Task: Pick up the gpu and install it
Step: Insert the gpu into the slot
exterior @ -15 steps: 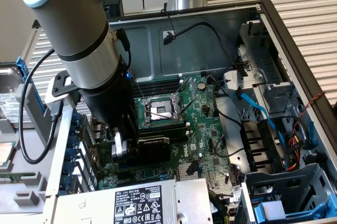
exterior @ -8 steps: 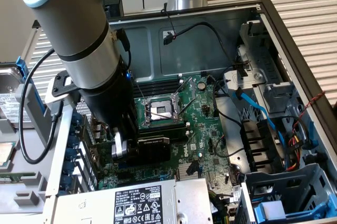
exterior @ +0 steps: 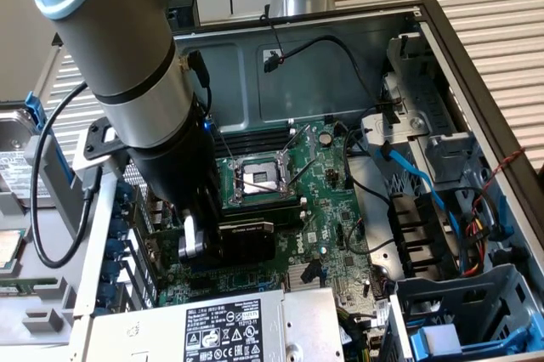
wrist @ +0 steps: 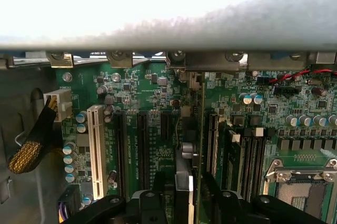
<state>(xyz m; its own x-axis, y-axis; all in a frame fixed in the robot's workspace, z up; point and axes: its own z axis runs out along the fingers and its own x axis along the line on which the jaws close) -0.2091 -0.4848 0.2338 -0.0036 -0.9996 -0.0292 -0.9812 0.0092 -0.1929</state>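
Note:
The gpu [exterior: 248,239], a small card with a black fan shroud, stands upright in a slot on the green motherboard [exterior: 331,200], just below the CPU socket [exterior: 259,177]. My gripper [exterior: 199,241] is at the card's end toward the exterior view's left. In the wrist view the gpu [wrist: 185,167] is seen edge-on, running to its silver bracket [wrist: 210,61] at the case wall. My gripper [wrist: 188,187] straddles the card, and its dark fingers [wrist: 159,190] stand a little apart from the card's sides, so it is open.
The open computer case has a power supply [exterior: 246,328] in front, a drive cage [exterior: 476,311] and blue cables [exterior: 416,175] at the exterior view's right. Empty slots, a white one [wrist: 96,145] among them, lie beside the card. A braided cable [wrist: 29,150] hangs by the case wall.

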